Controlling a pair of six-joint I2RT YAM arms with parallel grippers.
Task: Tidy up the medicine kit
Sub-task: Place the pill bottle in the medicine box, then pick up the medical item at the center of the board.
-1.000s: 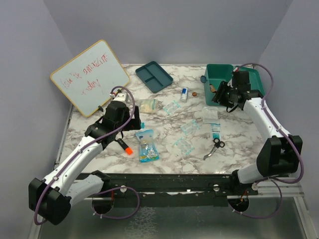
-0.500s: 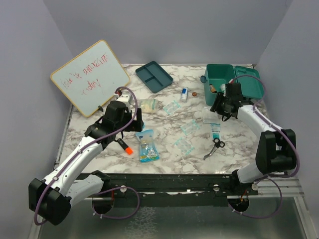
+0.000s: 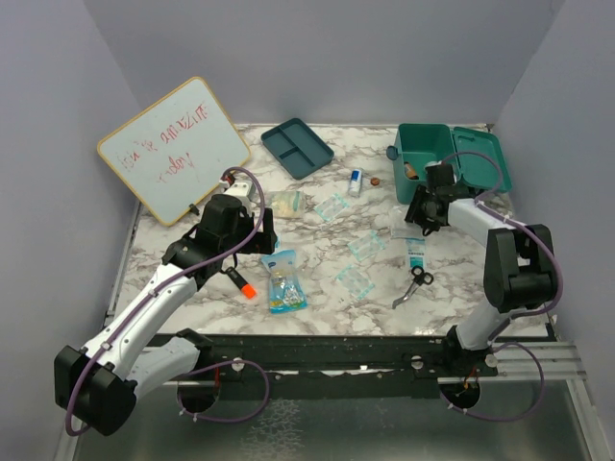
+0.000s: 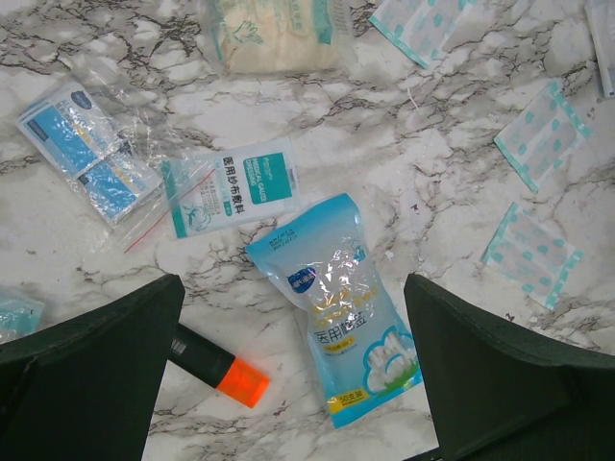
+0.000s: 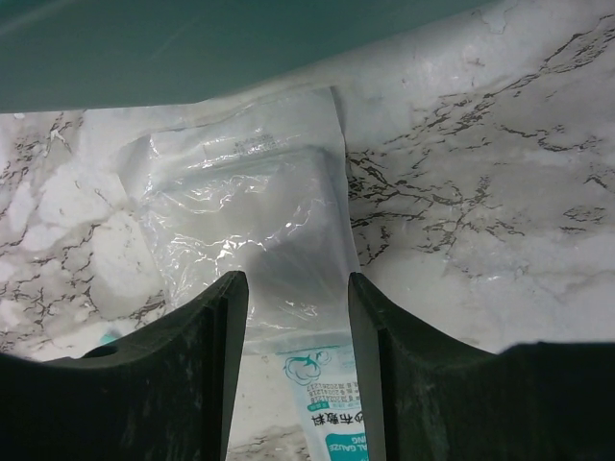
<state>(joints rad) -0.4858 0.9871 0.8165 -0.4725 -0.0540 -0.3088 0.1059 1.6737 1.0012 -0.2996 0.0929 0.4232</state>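
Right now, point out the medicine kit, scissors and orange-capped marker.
medicine kit [image 3: 426,137], top external view, rear wall.
scissors [image 3: 420,278], top external view, handles.
orange-capped marker [image 4: 241,381], left wrist view, orange cap.

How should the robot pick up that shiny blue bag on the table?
Squeeze the blue bag across its narrow middle, coming straight down from above. It lies flat on the table, so nothing sticks out to grab sideways, and its long edges have room beside them. The open left pincer hangs right over it, probably handiest.
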